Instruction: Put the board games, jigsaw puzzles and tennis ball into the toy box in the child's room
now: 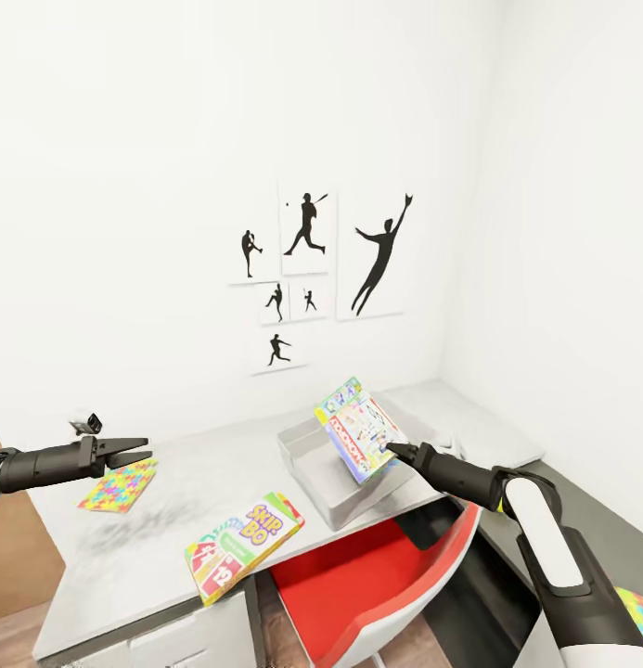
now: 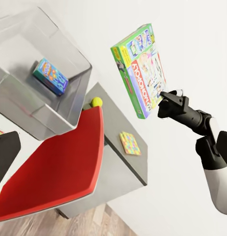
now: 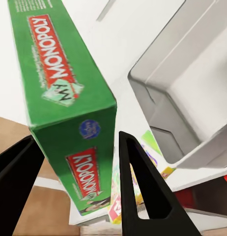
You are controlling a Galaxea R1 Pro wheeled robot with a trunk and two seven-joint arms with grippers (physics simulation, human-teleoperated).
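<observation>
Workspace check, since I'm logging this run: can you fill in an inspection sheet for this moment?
Surface: table, glossy pale grey.
Job's things: Monopoly box held tilted over the toy box, which holds one small game box; Skip-Bo box at table edge; jigsaw puzzle; tennis ball.
Clutter: nothing seen.
Grippers: right gripper shut on Monopoly; left gripper open, empty.
Cables: nothing seen.
Surroundings: red chair, silhouette pictures.

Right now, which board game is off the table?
The Monopoly box, held tilted above the toy box by the right gripper. The Skip-Bo box lies flat at the table's front edge.
</observation>
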